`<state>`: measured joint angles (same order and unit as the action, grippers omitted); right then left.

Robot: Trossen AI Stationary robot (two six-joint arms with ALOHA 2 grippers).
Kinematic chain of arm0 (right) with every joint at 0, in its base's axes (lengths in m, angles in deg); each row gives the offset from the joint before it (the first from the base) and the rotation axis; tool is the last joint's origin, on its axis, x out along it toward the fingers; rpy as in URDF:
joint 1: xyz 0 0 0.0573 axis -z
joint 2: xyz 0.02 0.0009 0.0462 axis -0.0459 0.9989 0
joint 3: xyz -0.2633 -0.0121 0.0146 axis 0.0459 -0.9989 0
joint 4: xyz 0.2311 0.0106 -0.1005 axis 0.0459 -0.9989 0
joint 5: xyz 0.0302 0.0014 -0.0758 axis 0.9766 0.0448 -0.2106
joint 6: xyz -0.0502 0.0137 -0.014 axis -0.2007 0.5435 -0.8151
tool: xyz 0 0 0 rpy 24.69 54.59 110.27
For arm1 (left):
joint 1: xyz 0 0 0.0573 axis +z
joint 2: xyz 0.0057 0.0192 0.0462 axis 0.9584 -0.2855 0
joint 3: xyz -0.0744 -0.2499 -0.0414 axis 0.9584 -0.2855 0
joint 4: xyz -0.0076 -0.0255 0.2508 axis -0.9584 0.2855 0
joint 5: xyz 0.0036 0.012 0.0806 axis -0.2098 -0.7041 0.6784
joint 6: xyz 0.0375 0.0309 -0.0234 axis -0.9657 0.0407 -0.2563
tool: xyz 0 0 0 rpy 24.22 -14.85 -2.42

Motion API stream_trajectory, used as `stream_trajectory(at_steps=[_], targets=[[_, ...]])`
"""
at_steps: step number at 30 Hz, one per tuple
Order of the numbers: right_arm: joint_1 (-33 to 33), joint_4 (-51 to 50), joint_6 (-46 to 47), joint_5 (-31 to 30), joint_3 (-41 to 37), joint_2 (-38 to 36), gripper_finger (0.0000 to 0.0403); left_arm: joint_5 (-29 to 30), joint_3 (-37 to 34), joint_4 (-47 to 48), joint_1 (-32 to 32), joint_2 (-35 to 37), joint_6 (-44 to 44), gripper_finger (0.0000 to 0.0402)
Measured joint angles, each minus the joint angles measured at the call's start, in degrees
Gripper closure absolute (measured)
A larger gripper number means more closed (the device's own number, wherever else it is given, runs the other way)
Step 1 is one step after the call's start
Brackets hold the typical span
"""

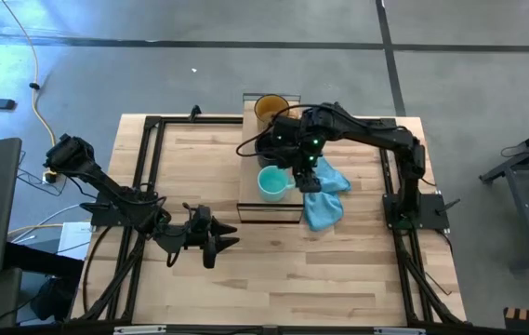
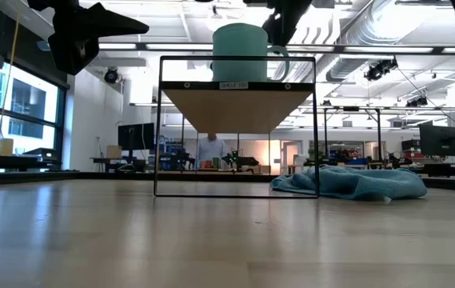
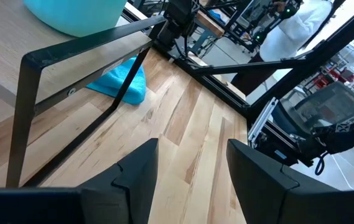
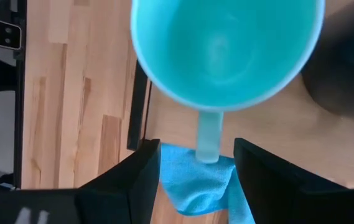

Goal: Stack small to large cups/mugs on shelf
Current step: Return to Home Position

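While all three mugs appear to be standing in a row along the long light-wood shelf with its dark metal frame point(image 1: 266, 212), we judge the placing to be done, with only the withdrawal to the rest pose left. The amber-yellow glass mug point(image 1: 271, 107) sits at the far end. The small teal handled mug point(image 1: 271, 183) sits near the near end, and the right arm covers the stretch between them.

The right pincer point(image 1: 309, 177) hangs by the teal mug's handle. The right wrist view shows its fingers spread, pinching nothing, with the handle's tip lying between them but apart from both. The next move calls for a straight rise, so that neither finger hooks the handle, and then a swing back over the crumpled blue cloth point(image 1: 324, 203).

The left pincer point(image 1: 218, 244) waits over the bare wooden worktop point(image 1: 357, 279), likewise spread and empty.

The right wrist view shows the black mug point(image 4: 343, 74), as a dark round form just beside the teal one. The low view confirms that the teal mug stands upright on the shelf's raised board.
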<state>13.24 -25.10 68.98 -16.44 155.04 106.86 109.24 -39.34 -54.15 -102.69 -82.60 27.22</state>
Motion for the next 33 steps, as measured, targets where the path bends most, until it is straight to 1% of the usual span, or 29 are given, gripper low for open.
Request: stream_trajectory(at_steps=[5,10,19,33], targets=[[0.00,0.00,1.39,-0.01,0.00,-2.51,0.0207,0.00,-0.02,0.00,0.00,0.00,0.00,0.0222],[0.00,0.00,3.69,-0.01,0.00,-7.43,0.0207,0.00,-0.02,-0.06,0.00,0.00,0.04,0.0222],[0.00,0.00,8.63,-0.01,0.00,-20.28,0.0208,0.00,-0.02,-0.80,0.00,0.00,0.04,0.0222],[-0.02,0.29,9.37,-0.01,0.00,-38.22,0.0208,0.00,-0.02,-4.52,0.00,0.00,-0.04,0.0222]])
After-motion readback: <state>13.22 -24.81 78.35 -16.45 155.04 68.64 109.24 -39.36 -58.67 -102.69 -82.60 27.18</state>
